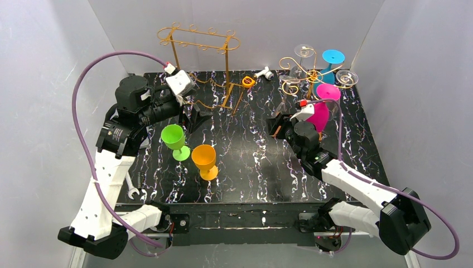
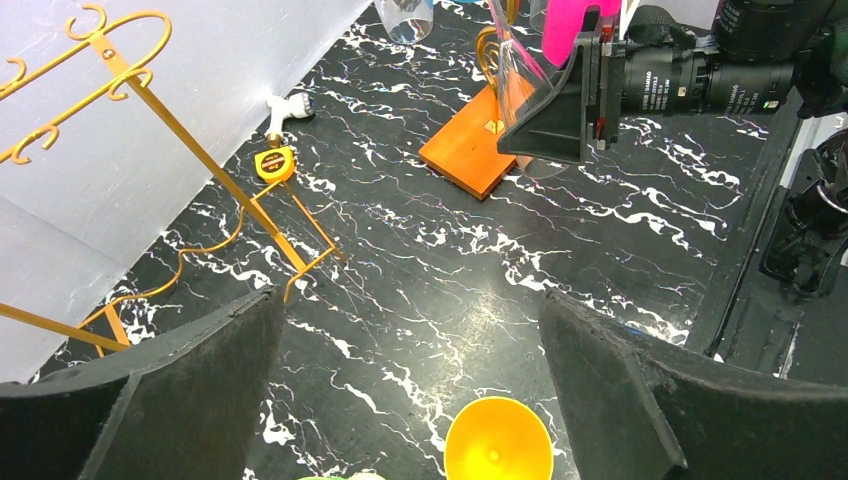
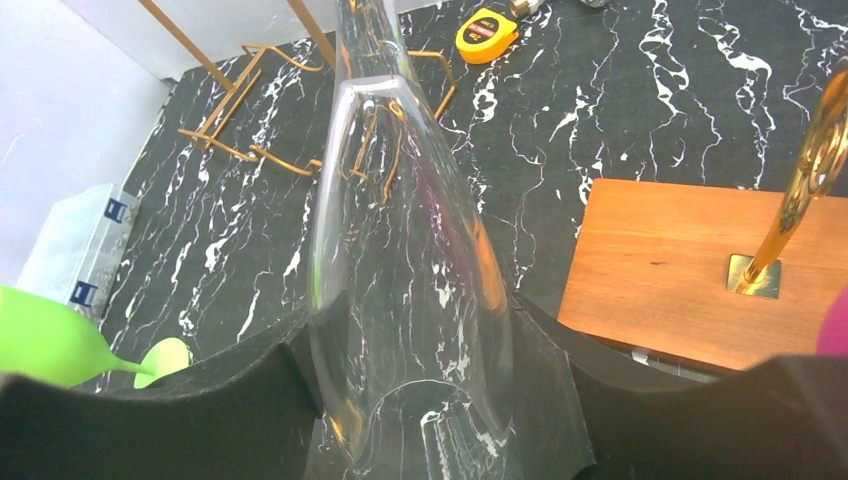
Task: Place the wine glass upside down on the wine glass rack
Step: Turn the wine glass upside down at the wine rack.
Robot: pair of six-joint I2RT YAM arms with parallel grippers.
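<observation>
My left gripper (image 2: pixel 410 370) hung with its jaws spread wide and nothing between them, beside one green glass (image 1: pixel 173 137) and one orange glass (image 1: pixel 204 159) standing upright on the table (image 1: pixel 251 164). Further right, the right gripper (image 3: pixel 415 400) pinched the clear wine glass (image 3: pixel 400 230) by its bowl, stem pointing up, so that arm was nearer the wine glass rack (image 1: pixel 308 74) just behind and to its right. I counted two gold racks, the other a bare tall frame (image 1: pixel 198 42), and four glasses hanging: two clear, one blue, one pink.

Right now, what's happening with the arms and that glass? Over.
Left end effector open, empty, above table. Right end effector shut on clear wine glass, not yet on rack. Pink glass hanging on rack's near side, close by.
</observation>
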